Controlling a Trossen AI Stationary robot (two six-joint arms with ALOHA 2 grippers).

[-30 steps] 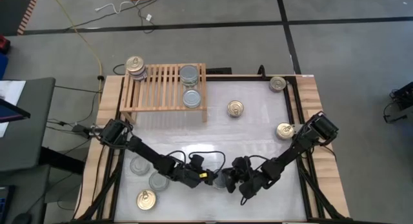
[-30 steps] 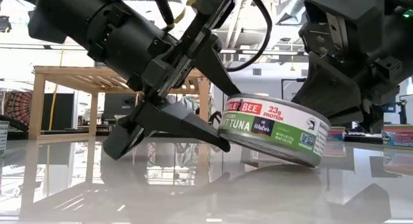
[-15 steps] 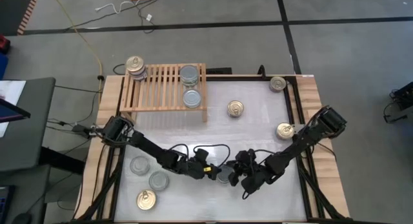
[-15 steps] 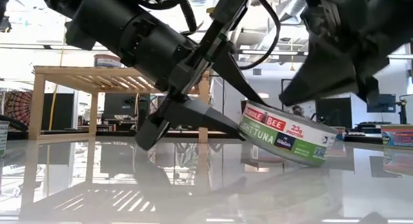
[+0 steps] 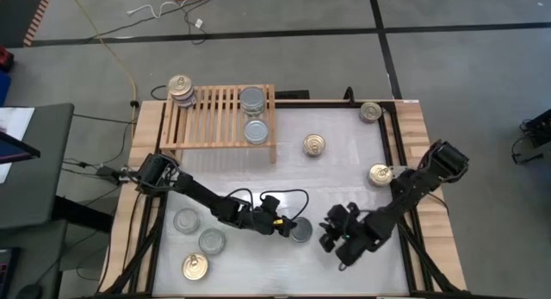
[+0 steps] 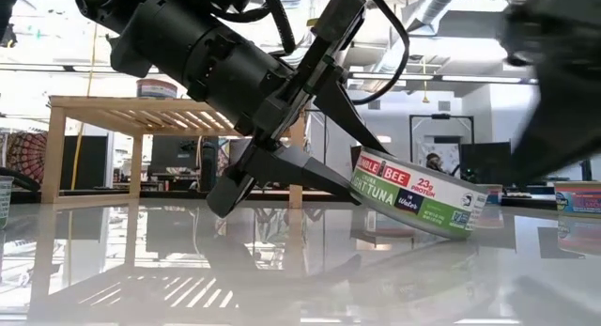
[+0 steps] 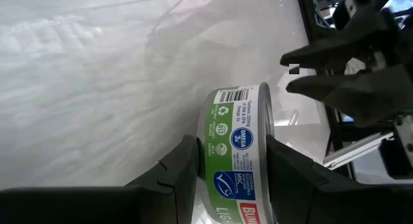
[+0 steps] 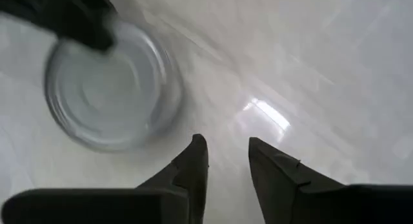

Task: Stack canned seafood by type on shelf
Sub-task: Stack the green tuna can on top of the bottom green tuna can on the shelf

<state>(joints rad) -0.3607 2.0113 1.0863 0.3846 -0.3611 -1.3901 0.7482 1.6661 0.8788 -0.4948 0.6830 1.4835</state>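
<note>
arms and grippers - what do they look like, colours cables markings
Both arms are dark, near-black, built of chunky rounded links. Black cables loop loosely off the left arm near its wrist. The left gripper and right gripper each end in two matte black, tapering, wedge-shaped fingers. No markings are legible.

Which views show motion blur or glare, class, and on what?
Low view: the right arm is smeared by motion, and the glossy tabletop mirrors the shelf. Right wrist view: the tuna can is blurred, with a glare patch beside the fingers. Left wrist view: the can's label reads sharp.
</note>
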